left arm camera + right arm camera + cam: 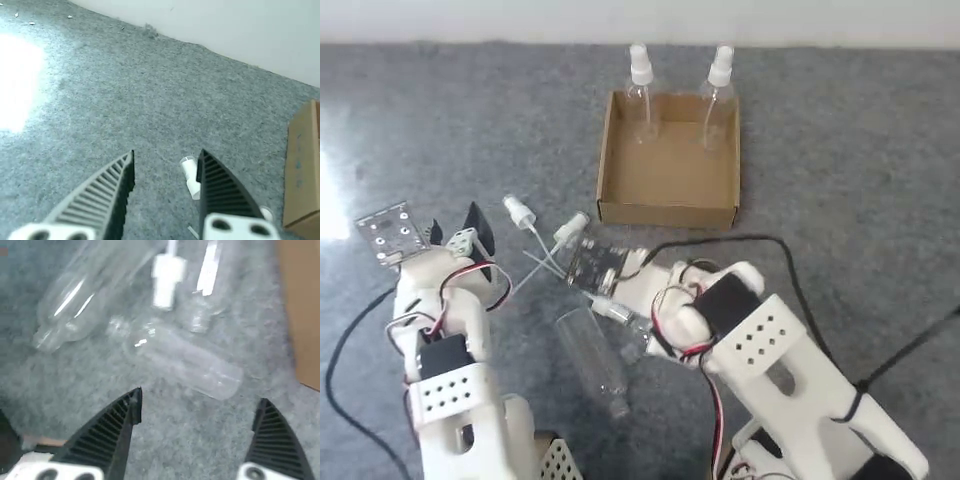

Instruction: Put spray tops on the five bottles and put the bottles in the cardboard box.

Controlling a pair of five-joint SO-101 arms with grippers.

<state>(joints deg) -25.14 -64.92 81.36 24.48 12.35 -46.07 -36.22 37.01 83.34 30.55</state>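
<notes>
Two capped clear plastic bottles (641, 95) stood in the brown cardboard box (665, 213); uncapped clear bottles (185, 360) lay on the grey mat (loose white spray tops (520, 212) beside). Capping judged in hand: right gripper (200, 396) hung over the bottles, left gripper (167, 152) by a top, both with jaws parted and empty; next, a square grasp on one bottle.

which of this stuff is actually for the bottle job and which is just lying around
For the job:
- cardboard box
- two capped bottles standing in it
- bare bottles lying on the table
- loose spray tops beside them

Just lying about:
- black cable
- grey table cover
</notes>
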